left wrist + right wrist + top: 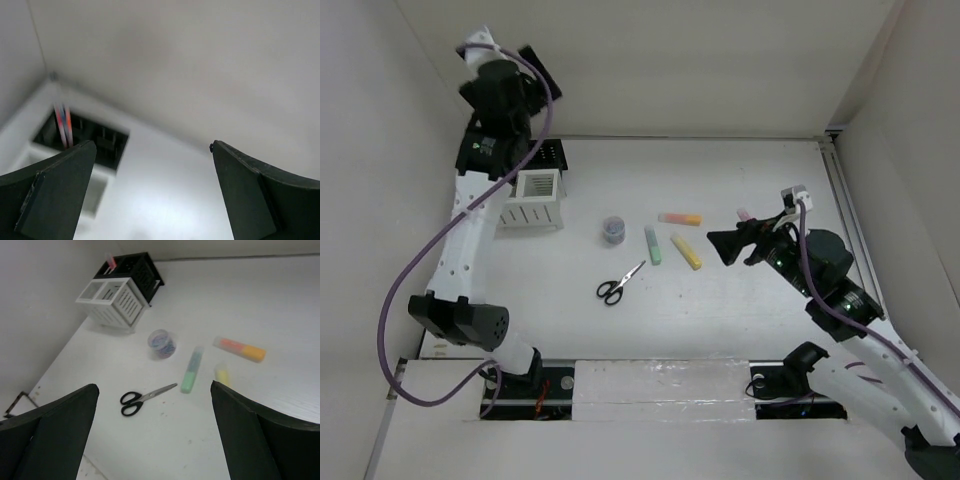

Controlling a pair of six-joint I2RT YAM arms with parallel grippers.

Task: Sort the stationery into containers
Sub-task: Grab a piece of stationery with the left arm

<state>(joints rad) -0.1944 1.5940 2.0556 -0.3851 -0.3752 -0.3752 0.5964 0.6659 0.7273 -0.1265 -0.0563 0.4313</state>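
Left jaws are gaping wide and empty above the black mesh holder (107, 145), where orange-red pens (64, 125) are standing. Right jaws, equally apart and empty, are hovering over the worktop (280, 300); dropping carelessly, they risk sending the tub (162, 344) rolling or scattering the neighbouring markers (191, 370).

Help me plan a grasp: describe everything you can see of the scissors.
The scissors have two black loop handles, plastic-looking, and thin silvery blades, shut. They lie flat on the white table, handles toward the near edge, tips pointing toward the green marker without reaching it. Nothing touches them but the table.
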